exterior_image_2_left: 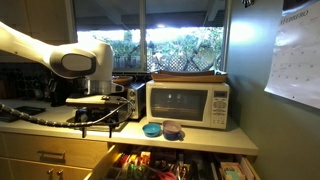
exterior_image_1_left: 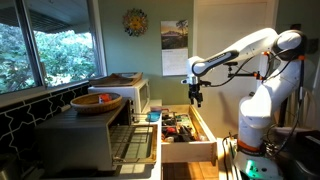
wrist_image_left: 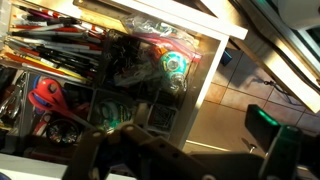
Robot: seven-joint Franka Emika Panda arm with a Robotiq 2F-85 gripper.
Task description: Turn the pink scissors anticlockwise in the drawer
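The light-wood drawer [exterior_image_1_left: 188,152] is pulled out and full of small clutter in both exterior views [exterior_image_2_left: 112,158]. In the wrist view its pale side wall [wrist_image_left: 205,70] and dividers show from above. A reddish-pink handled item [wrist_image_left: 45,95] lies in a left compartment; I cannot tell whether it is the pink scissors. My gripper [exterior_image_1_left: 196,96] hangs well above the drawer, touching nothing. In the wrist view its dark fingers [wrist_image_left: 185,138] stand wide apart and empty.
A toaster oven [exterior_image_1_left: 85,135] with a wooden bowl [exterior_image_1_left: 97,101] on top and a white microwave [exterior_image_2_left: 188,103] stand on the counter. Two small bowls [exterior_image_2_left: 160,129] sit by the microwave. A grey wire rack [exterior_image_1_left: 130,145] lies beside the drawer. Tiled floor [wrist_image_left: 250,85] shows past the drawer.
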